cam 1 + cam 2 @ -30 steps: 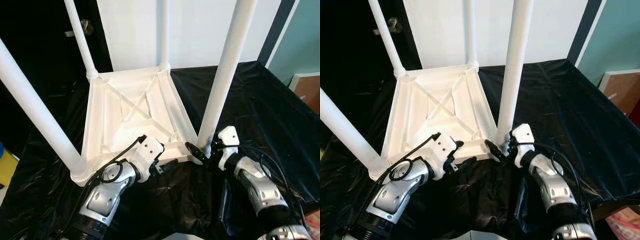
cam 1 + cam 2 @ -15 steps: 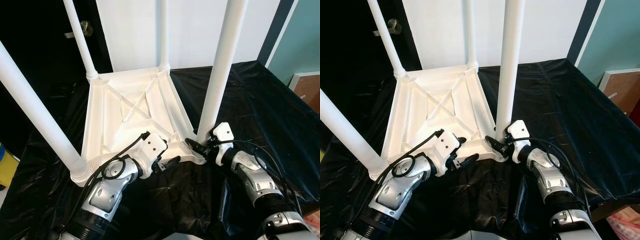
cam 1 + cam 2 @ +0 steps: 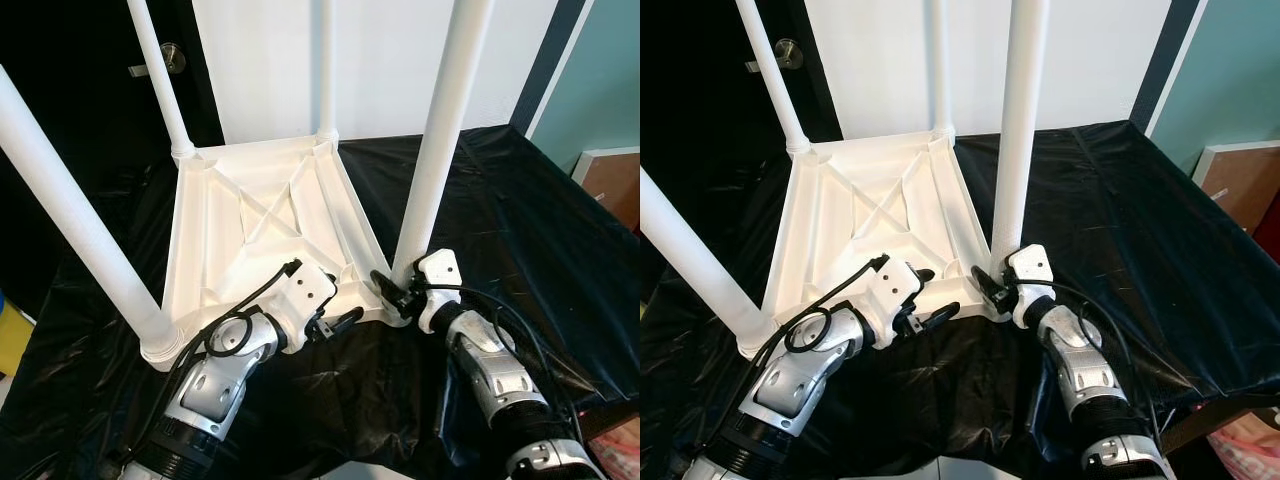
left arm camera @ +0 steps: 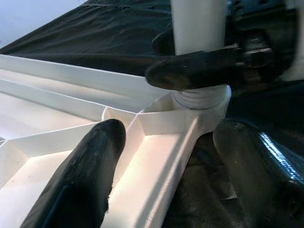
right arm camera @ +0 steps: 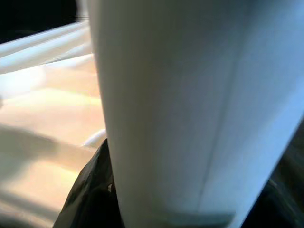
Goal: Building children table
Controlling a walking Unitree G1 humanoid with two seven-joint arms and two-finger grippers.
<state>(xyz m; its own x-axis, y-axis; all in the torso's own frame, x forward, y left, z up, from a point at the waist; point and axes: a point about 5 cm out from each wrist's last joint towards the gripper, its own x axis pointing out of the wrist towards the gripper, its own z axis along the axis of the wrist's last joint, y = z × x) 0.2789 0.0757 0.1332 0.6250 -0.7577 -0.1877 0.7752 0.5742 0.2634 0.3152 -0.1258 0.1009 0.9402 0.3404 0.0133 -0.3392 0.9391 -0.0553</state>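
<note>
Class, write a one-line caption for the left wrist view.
Left fingers straddle the tabletop rim while the right gripper clasps a leg.

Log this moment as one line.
left gripper: on tabletop rim | right gripper: clamped on leg base | black cover underneath

Upturned table top (image 3: 262, 225) at centre on the sheet (image 3: 500, 200), a leg (image 3: 438, 140) rising from each corner. Left gripper (image 3: 335, 322) at 6 o'clock astride its near rim; right gripper (image 3: 392, 292) at 5 o'clock around the near-right leg's base.
</note>
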